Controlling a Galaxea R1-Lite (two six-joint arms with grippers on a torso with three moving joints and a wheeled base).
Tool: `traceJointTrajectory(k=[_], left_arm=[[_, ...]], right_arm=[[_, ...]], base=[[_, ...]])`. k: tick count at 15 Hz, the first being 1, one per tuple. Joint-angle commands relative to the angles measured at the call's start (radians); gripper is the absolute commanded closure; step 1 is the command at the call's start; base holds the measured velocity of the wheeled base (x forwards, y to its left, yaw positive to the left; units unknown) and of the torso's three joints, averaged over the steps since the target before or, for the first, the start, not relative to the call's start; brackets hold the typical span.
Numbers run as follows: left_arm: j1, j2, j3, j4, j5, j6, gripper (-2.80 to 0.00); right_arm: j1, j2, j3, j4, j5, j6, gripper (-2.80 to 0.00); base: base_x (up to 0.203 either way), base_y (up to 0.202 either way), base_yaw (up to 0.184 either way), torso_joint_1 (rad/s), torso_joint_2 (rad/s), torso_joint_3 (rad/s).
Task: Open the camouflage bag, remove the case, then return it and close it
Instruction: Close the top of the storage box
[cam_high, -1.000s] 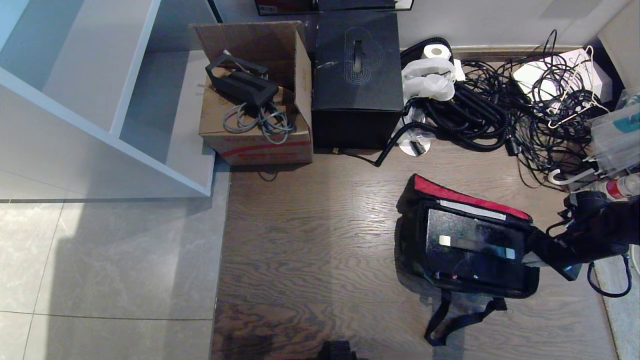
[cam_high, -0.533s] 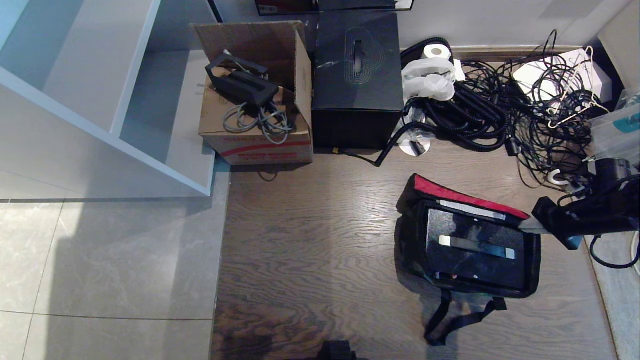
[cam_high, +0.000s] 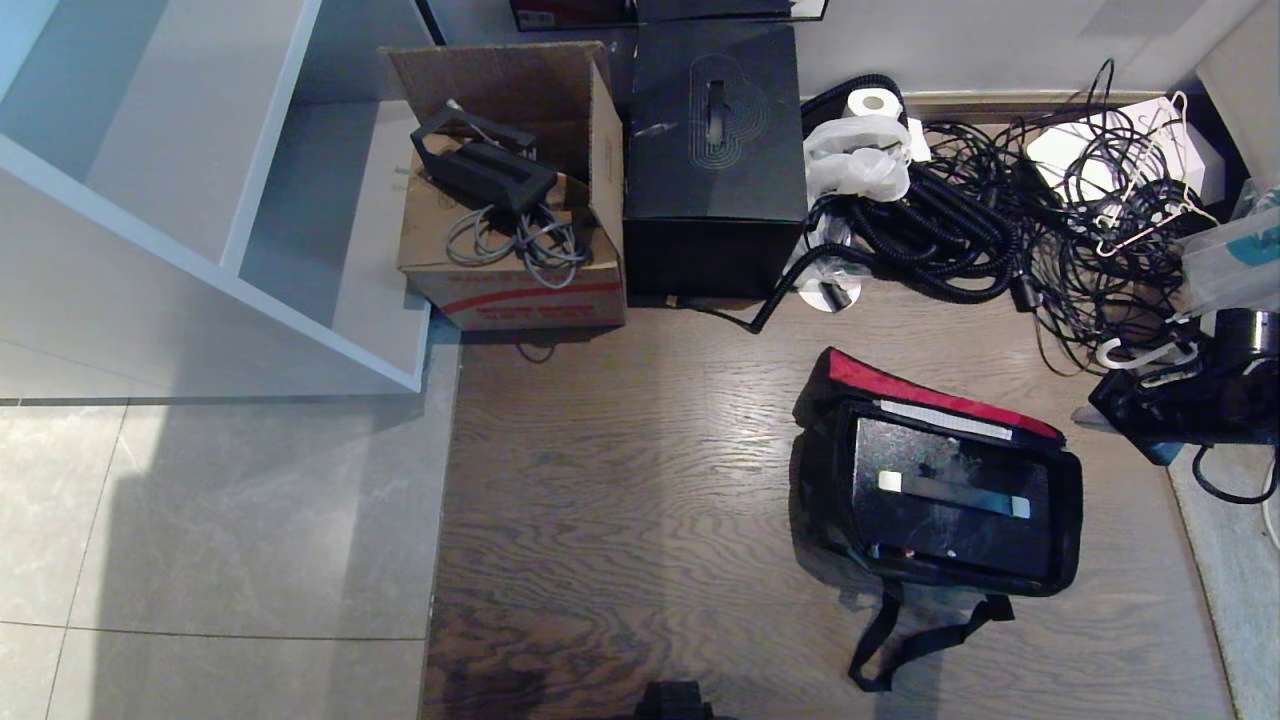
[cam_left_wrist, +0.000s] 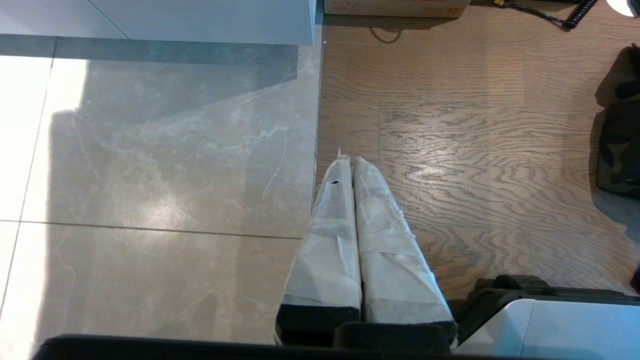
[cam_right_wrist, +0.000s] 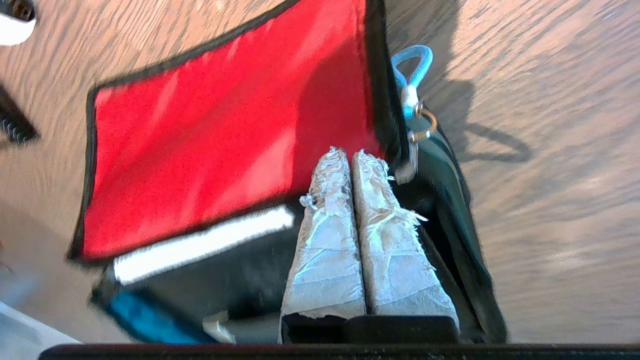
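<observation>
The camouflage bag (cam_high: 815, 500) lies open on the wood floor, its red lid lining (cam_high: 900, 385) folded back. The speckled black case (cam_high: 940, 520) rests flat inside, handle up. My right gripper (cam_high: 1082, 415) hovers just off the bag's far right corner, shut and empty. In the right wrist view its wrapped fingertips (cam_right_wrist: 350, 152) point at the red lining (cam_right_wrist: 225, 140), beside the silver zip pull (cam_right_wrist: 412, 100) with its blue loop. My left gripper (cam_left_wrist: 350, 161) is shut and empty above the seam between tile and wood. A camouflage patch of the bag (cam_left_wrist: 620, 150) shows at that view's edge.
A tall black cube box (cam_high: 715, 150) and an open cardboard box (cam_high: 510, 200) stand against the far wall. Tangled black cables (cam_high: 1000, 220) crowd the floor behind the bag. A white shelf unit (cam_high: 200, 200) fills the left. The bag's strap (cam_high: 900, 640) trails toward me.
My right gripper has pulled back from the bag's right end, moving right and toward the cables. The bag and case have not moved.
</observation>
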Motion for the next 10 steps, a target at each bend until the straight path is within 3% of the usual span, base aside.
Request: traceJointTrajectory(k=[1,2,7,10], left_arm=[[0.000,0.000,0.000,0.000,0.000,0.000,0.00],[0.000,0.000,0.000,0.000,0.000,0.000,0.00],[0.000,0.000,0.000,0.000,0.000,0.000,0.00],[0.000,0.000,0.000,0.000,0.000,0.000,0.00]], right_arm=[[-0.001,0.106,-0.052,-0.002,0.000,0.079,0.00],[-0.001,0.138,-0.074,-0.002,0.001,0.146,-2.80],[-0.022,0.233,-0.256,-0.015,0.007,0.370,-2.80],[-0.027,0.266,-0.277,-0.015,0.016,0.446,-2.80]], base=[[0.000,0.000,0.000,0.000,0.00,0.000],[0.000,0.000,0.000,0.000,0.00,0.000],[0.000,0.000,0.000,0.000,0.00,0.000],[0.000,0.000,0.000,0.000,0.00,0.000]])
